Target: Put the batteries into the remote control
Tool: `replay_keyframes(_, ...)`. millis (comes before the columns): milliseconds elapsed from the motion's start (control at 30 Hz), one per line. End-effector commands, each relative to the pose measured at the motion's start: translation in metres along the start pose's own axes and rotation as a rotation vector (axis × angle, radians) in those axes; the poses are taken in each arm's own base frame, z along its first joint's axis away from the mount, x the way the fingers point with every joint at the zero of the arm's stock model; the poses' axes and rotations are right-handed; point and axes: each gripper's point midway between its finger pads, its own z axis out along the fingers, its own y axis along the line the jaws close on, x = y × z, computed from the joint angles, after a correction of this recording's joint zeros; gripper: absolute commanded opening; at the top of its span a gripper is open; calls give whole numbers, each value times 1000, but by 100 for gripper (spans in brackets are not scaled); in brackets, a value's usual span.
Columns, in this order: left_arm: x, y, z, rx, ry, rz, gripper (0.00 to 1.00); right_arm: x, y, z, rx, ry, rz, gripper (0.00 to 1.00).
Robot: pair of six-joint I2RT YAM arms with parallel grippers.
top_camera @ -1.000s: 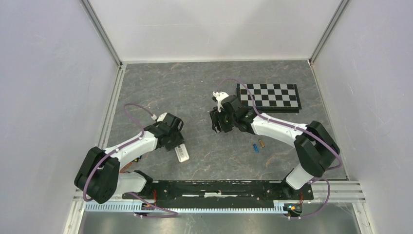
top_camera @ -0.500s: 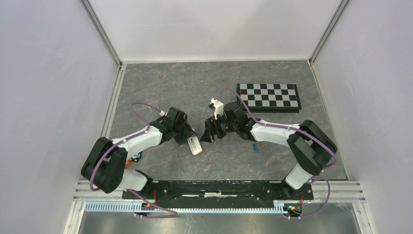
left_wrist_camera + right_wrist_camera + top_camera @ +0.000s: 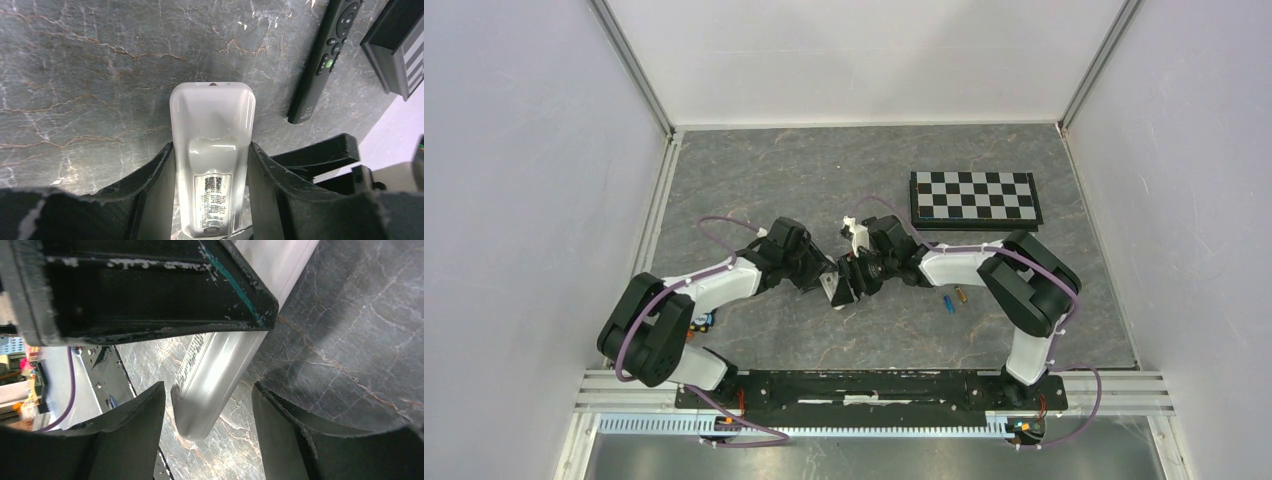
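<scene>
L gripper (image 3: 210, 150) is clenched on the white remote (image 3: 212, 120), label side up, near the middle of the table (image 3: 754, 180). R gripper (image 3: 207, 392) has its jaws spread astride the remote's free end w/ a gap each side; we see no grip. Blue battery (image 3: 947, 301) & brownish-gold battery (image 3: 960, 295) lie side by side at approx 4 o'clock from the remote, apart from both grippers. A black remote (image 3: 325, 55) lies at 1 o'clock in the L wrist view.
</scene>
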Motion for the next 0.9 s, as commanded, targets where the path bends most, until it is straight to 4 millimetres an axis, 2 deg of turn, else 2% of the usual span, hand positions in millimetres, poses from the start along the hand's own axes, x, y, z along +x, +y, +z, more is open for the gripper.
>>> replay_keyframes(0, -1, -17, -1, 74, -4, -67, 30, -15, 16, 5, -80, -27, 3, 67)
replay_keyframes(133, -1, -20, -3, 94, -5, -75, 30, -24, 24, 4, -118, -78, 24, 53)
replay_keyframes(233, 0, -22, -7, 115, -7, -68, 33, -33, 27, 1, -138, -128, 34, 36)
replay_keyframes(300, 2, -28, -12, 168, -4, -52, 38, -38, 30, -3, -163, -153, 35, 21)
replay_keyframes(400, -2, -37, -26, 236, -35, -15, 57, -42, 33, -11, -199, -181, 27, 8)
replay_keyframes(500, -10, -46, -44, 284, -58, 50, 87, -46, 39, -27, -245, -210, -23, 5)
replay_keyframes(567, -15, -53, -58, 339, -58, 111, 99, -48, 37, -38, -246, -224, -71, 1)
replay_keyframes(633, -18, -65, -75, 424, -43, 223, 100, -43, 27, -46, -200, -191, -140, 0)
replay_keyframes(700, -13, -67, -91, 458, 8, 362, 100, -42, 18, -53, -142, -161, -216, 0)
replay_keyframes(867, 4, -71, -129, 522, 86, 652, 100, -33, 43, -75, -232, -115, -343, 0)
